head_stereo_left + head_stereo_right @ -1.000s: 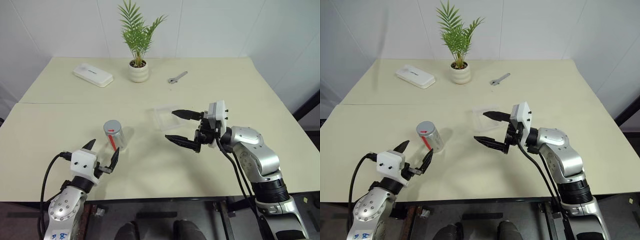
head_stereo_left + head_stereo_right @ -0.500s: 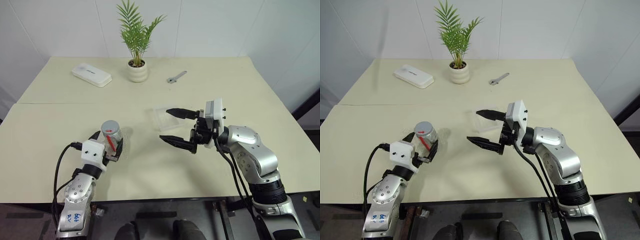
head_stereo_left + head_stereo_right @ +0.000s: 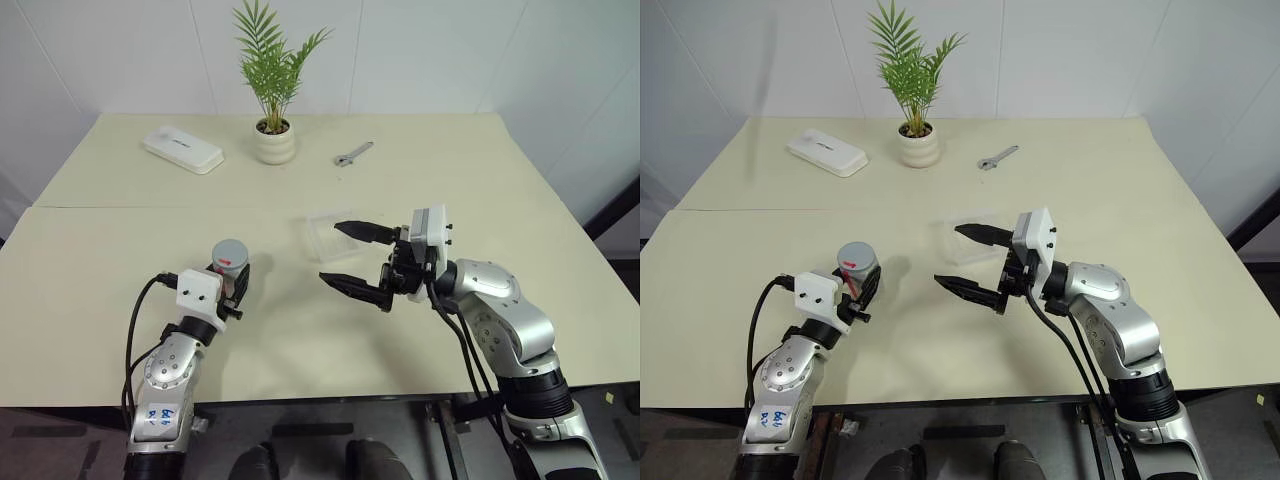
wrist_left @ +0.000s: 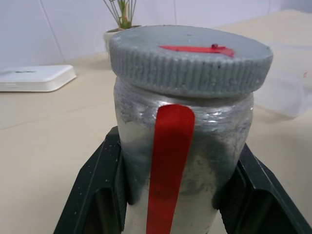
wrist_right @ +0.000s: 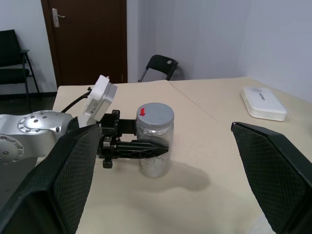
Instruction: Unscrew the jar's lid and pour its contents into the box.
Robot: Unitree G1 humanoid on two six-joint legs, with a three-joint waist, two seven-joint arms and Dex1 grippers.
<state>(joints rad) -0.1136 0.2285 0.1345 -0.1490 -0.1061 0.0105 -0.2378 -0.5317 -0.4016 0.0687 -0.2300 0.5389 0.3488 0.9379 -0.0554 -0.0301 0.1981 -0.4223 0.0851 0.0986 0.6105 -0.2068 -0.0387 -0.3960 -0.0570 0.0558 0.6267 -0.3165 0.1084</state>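
Grey, the lid (image 3: 230, 251) sits on top of the upright jar (image 4: 180, 161), which the left gripper (image 3: 853, 287) has closed on from both sides, while the right gripper (image 3: 357, 257), fully open and empty, points toward it from beside the box (image 3: 331, 235).

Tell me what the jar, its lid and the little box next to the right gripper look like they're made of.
The jar: clear glass or hard plastic; its wall is see-through, with glossy highlights and a red strip on it.
The lid: matte grey, probably plastic, with a ribbed edge.
The box: thin clear plastic, likely; the table shows through it.
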